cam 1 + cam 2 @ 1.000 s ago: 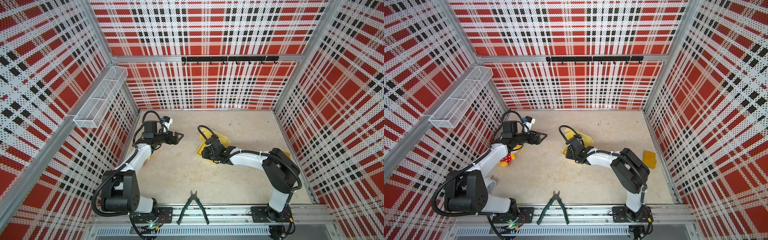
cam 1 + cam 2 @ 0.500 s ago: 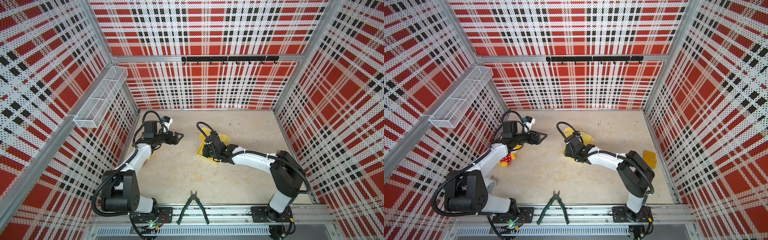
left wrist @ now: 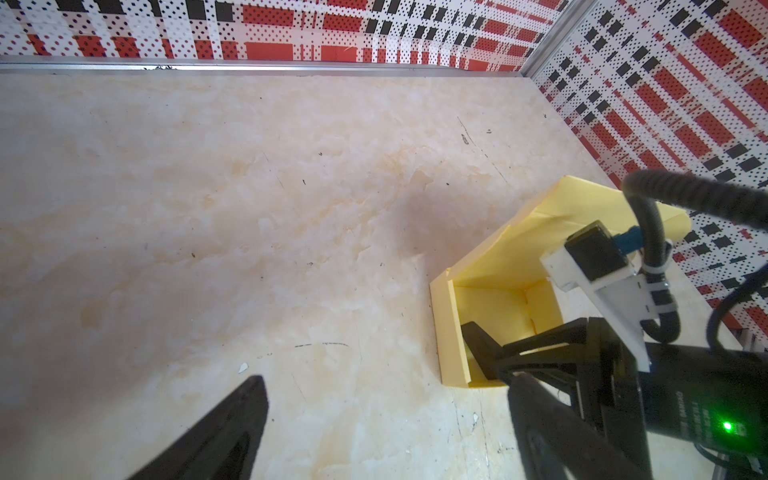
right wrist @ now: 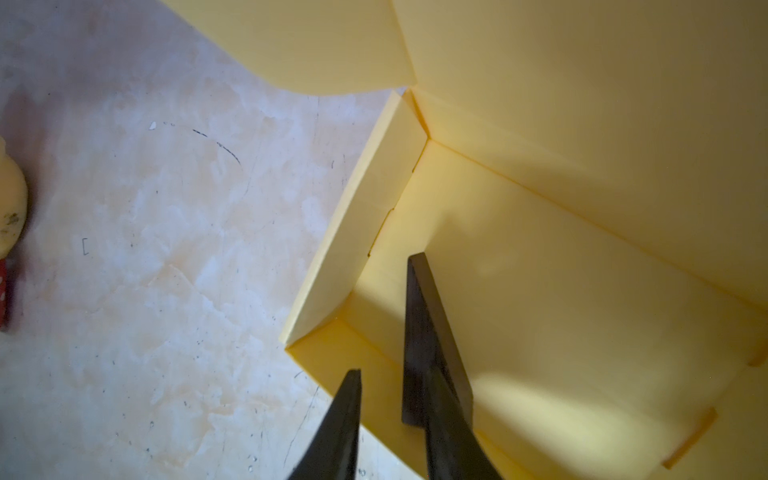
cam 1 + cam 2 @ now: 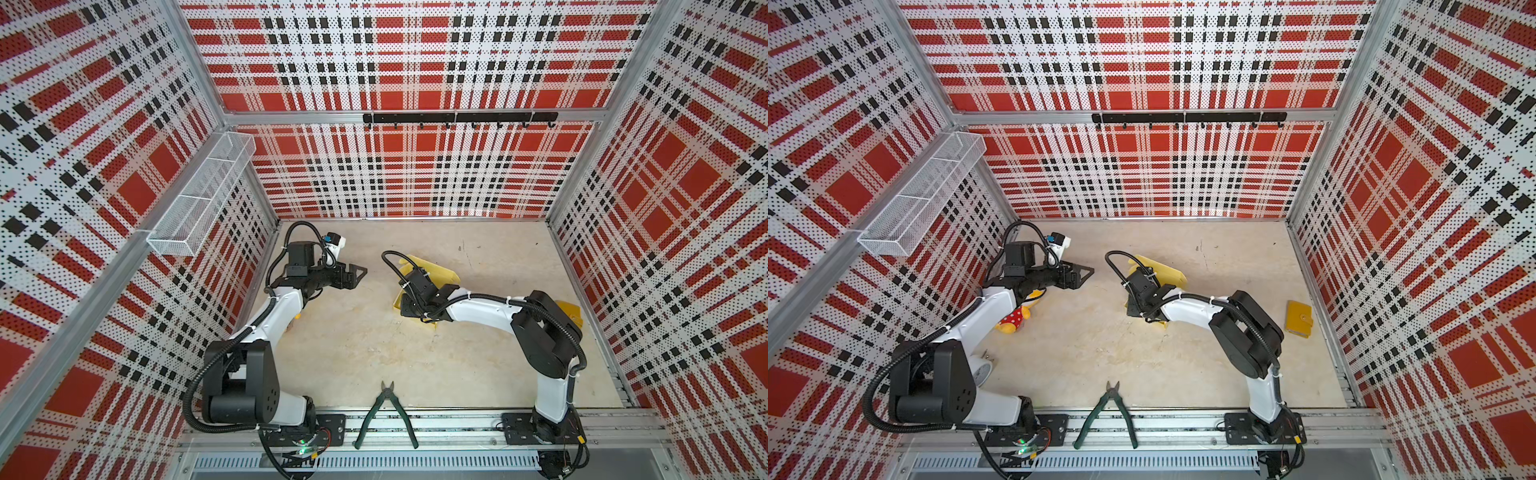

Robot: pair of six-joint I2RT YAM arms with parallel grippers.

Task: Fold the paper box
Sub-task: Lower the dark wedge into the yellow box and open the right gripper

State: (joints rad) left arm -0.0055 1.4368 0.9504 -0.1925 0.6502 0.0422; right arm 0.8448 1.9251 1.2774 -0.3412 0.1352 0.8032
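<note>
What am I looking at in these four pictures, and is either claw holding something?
Two robot arms stand at the near edge of a table inside a plaid-walled cell. Two pictures look down from one overhead camera pair; the remaining two come from cameras on each arm's wrist. The left gripper is open and empty. The right gripper is over the open pale yellow paper box, at a dark block standing inside it; whether it pinches is unclear. Also lying there: a plush toy, green-handled cutters and a small yellow wallet-like piece.
</note>
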